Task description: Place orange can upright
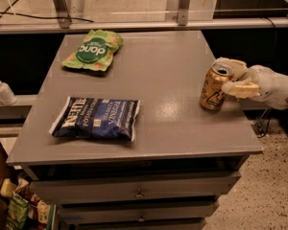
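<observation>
- Camera view: the orange can (213,89) stands at the right edge of the grey worktop (158,71), in the middle right of the frame, well apart from everything else on the surface.
- The gripper (224,75) reaches in from the right edge of the frame. Its pale fingers (240,87) sit on either side of the can's upper part, one in front and one behind, so it reads as pinching the can just under the silver top.
- The can's base looks to be resting on the worktop, with a faint reflection below it. Its body leans slightly, the top tipped toward the right, so it is close to upright but not quite plumb.
- Progress, as a judgement: the task is nearly finished. The can is top-up and appears set down.
- What looks left is to square off the small lean, let go, and back the arm out to the right without nudging the can, which stands close to the worktop's edge.
- Elsewhere, a green snack bag (92,51) lies at the upper left of the worktop and a dark blue chip bag (97,119) lies flat at the lower left. Neither is near the can.
- A pump bottle (2,89) stands off the worktop at the left edge of the frame.
</observation>
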Available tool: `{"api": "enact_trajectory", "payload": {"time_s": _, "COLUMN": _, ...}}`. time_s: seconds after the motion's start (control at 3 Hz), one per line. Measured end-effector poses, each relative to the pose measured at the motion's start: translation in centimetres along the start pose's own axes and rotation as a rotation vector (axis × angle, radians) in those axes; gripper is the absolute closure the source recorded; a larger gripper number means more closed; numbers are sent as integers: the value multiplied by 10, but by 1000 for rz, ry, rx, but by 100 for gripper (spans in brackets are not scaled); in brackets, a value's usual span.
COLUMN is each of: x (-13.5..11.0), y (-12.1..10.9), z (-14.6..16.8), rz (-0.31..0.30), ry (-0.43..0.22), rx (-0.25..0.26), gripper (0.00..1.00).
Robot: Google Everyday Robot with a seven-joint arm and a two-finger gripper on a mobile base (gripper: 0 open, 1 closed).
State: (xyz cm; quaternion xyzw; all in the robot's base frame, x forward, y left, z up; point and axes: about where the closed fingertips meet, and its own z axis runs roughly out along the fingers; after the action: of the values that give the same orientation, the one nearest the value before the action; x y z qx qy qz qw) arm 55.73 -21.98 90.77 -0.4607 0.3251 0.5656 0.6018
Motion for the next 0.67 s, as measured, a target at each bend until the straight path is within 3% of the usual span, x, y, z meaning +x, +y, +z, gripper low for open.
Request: {"api": "enact_trajectory", "payload": {"time_s": 0.67, "x": 2, "y": 1, "z": 6, "rz": 45, "ry": 30, "rx": -36, "gripper": 59}}
